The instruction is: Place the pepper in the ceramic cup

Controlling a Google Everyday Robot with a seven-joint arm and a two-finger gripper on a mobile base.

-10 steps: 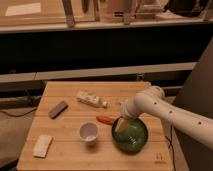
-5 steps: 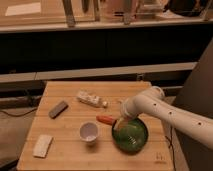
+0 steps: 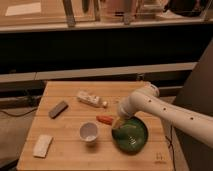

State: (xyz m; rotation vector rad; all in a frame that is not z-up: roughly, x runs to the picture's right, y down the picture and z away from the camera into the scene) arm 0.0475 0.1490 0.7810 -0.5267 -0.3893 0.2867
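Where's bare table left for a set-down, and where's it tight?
Free: front strip between the white pad and ceramic cup; back-left corner behind the dark block. Crowded: centre, where the gripper sits at the green bowl rim beside the pepper, white packet just behind.

Lab-like wooden table [image 3: 65, 136], gripper [image 3: 119, 123] by green bowl [image 3: 136, 139]

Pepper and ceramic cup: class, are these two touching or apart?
Apart. The camera view shows a strip of bare table between the pepper and the ceramic cup; the gripper hangs beside the pepper, at the green bowl rim.
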